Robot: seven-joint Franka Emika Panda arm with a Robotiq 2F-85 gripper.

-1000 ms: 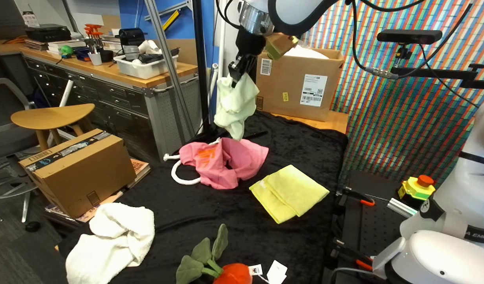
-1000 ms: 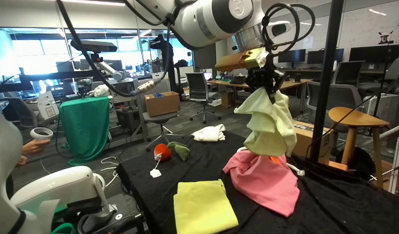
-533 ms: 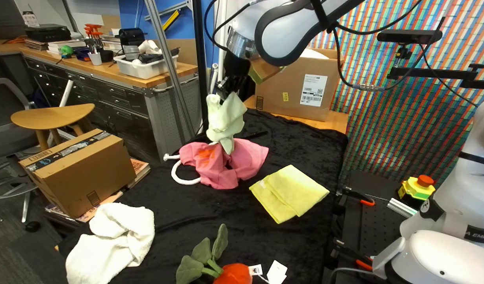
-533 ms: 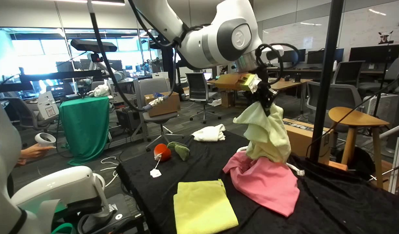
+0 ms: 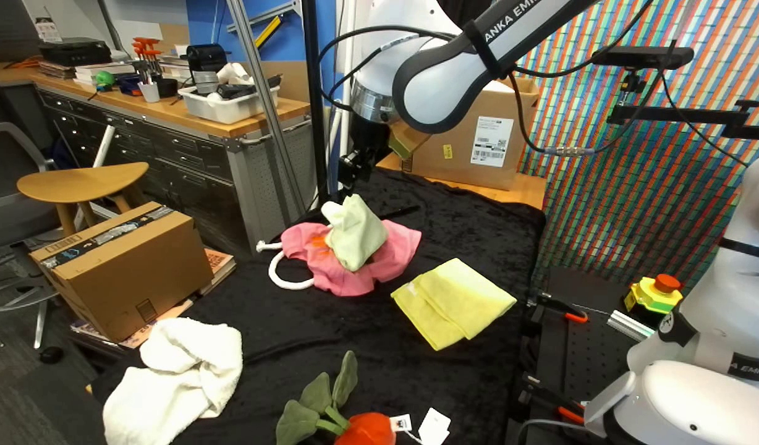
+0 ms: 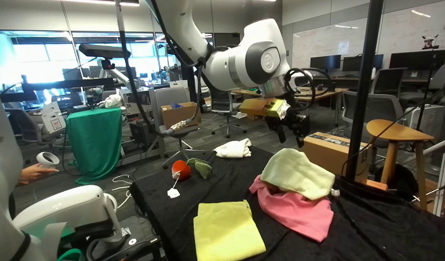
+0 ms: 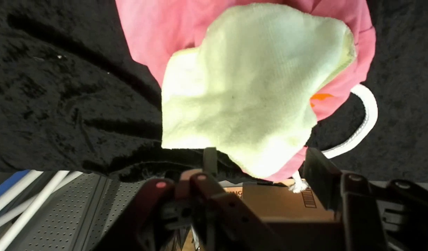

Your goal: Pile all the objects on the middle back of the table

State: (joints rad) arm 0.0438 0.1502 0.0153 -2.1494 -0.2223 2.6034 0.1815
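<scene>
A pale green cloth lies crumpled on top of the pink bag with white rope handles, at the far end of the black-covered table. My gripper hangs just above that cloth, jaws apart with nothing between them. From the wrist view, the open fingers frame the cloth's lower edge without holding it. A folded yellow cloth rests flat near the bag. Further off are a white towel and a red-orange plush vegetable with green leaves and a white tag.
A dark upright post stands close to the arm at the table's far corner. Behind the table is a large cardboard box. Another carton sits beside the table edge, and an emergency stop button is near the robot base.
My gripper came down over the pink bag with the pale green cloth, then opened. The cloth dropped from the jaws and now lies on the bag. Other objects stayed put.
</scene>
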